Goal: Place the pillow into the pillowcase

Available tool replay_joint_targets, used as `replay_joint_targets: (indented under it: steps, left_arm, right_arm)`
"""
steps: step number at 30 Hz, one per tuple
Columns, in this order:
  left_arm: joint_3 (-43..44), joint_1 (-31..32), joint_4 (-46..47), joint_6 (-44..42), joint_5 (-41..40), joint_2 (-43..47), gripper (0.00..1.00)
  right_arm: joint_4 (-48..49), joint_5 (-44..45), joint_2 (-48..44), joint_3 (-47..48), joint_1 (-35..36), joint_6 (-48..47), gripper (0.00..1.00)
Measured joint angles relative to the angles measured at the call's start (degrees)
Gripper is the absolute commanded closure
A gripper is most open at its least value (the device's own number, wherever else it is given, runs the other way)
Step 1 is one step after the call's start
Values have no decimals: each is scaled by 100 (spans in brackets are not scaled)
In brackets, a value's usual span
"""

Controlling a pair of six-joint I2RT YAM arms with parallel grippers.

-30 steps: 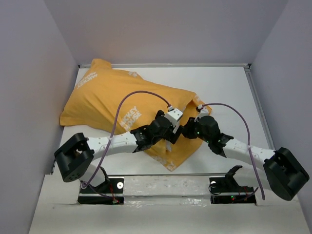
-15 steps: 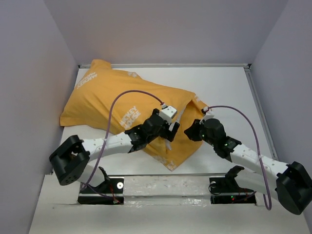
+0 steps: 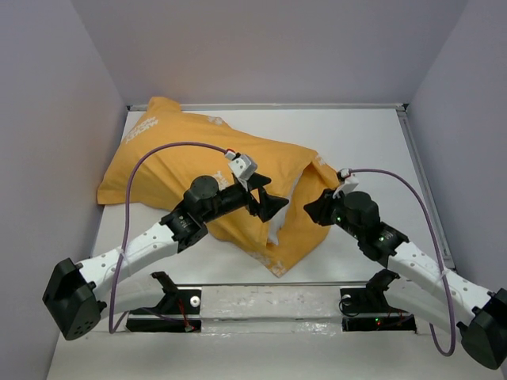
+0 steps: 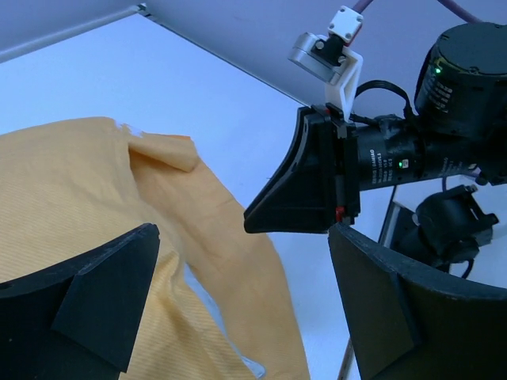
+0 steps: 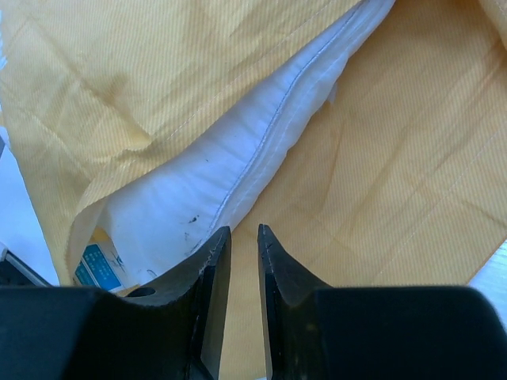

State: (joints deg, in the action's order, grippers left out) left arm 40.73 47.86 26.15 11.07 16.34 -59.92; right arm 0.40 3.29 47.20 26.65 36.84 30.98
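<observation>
The orange-yellow pillowcase (image 3: 174, 158) lies across the table's left and middle, its mouth facing the arms. The white pillow (image 3: 283, 212) shows only as a strip inside that mouth. In the right wrist view the pillow (image 5: 238, 166) sits between two layers of pillowcase (image 5: 412, 158), with its blue tag (image 5: 93, 265) at the lower left. My left gripper (image 3: 268, 198) hovers open above the mouth, and its fingers (image 4: 95, 301) stand wide apart over the pillowcase (image 4: 71, 190), holding nothing. My right gripper (image 3: 310, 210) is just right of the mouth. Its tips (image 5: 242, 231) are almost together above the fabric, with nothing between them.
Grey walls enclose the white table (image 3: 356, 142) on three sides. A raised rail (image 3: 261, 106) runs along the far edge. In the left wrist view the right gripper (image 4: 253, 218) and its wrist camera (image 4: 329, 51) hang close ahead of my left fingers.
My left arm has lifted away from the mouth, still open. My right arm has pulled back slightly to the right. More white pillow shows at the opening.
</observation>
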Motion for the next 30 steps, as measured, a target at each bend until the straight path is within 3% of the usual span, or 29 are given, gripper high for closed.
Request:
replay_joint_targets:
  steps: [12,26,27,28,30]
  left_arm:
    - [-184,-195,732,946,1025,155,1]
    - [-170,-131,658,756,844,575,2]
    - [-170,-133,662,754,890,575,25]
    - [-170,-133,664,750,944,575,68]
    - [-170,-133,702,804,1064,568,74]
  right_arm:
    - [-501,83,-334,184,0,-144,74]
    - [-654,83,-319,404,0,-273,75]
    - [-654,83,-319,404,0,-275,75]
    - [-654,83,-319,404,0,-275,75]
    - [-656,83,-319,407,0,-278,75]
